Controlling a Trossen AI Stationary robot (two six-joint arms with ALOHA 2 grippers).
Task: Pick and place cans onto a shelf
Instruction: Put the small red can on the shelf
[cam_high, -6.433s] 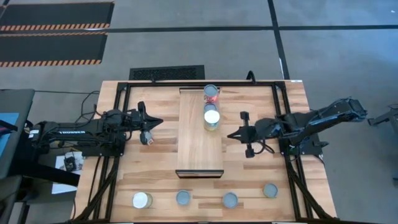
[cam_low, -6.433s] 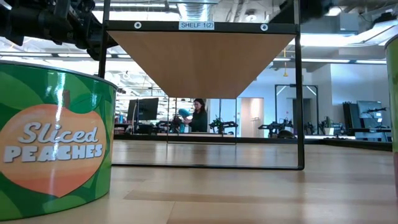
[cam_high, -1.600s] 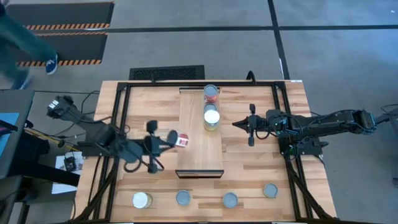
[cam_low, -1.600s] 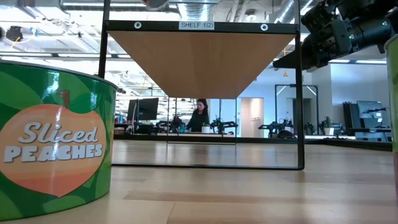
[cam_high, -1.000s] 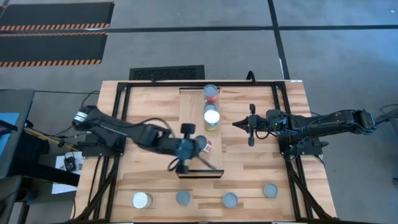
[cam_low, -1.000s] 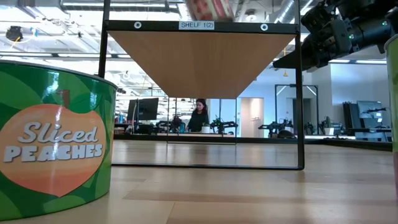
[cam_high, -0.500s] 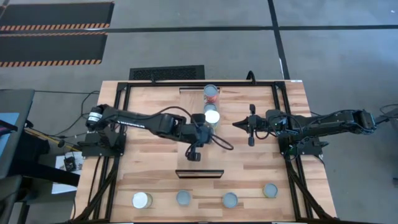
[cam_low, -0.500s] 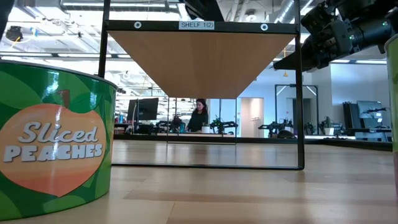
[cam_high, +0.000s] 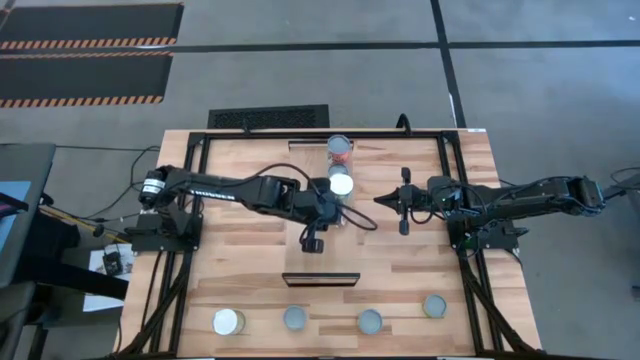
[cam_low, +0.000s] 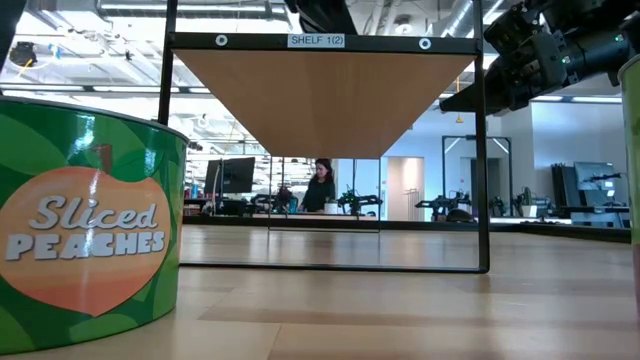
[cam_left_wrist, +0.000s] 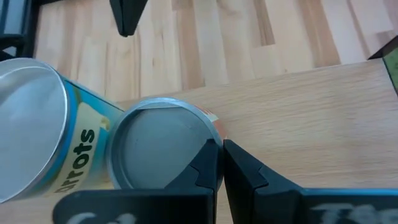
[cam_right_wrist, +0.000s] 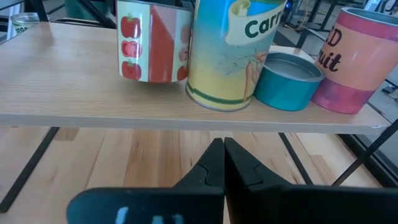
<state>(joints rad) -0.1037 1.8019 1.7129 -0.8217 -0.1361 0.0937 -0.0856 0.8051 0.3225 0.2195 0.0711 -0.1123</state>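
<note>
"Sliced Peaches" can (green label); "SHELF 1(2)" tag.

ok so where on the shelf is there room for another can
The near half of the shelf, from the left gripper to its dark front edge, is bare. The far end is crowded with cans and the left arm.

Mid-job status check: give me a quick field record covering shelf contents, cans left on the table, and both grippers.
shelf: three cans show in the right wrist view
shelf cans: carrots can, short blue tin, pink can
table front edge: row of four cans, upright, not yet picked
left gripper: shut, over the shelf close to the carrots can, holding the tomato can by its rim
right gripper: shut, off the shelf's right side, waiting
</note>
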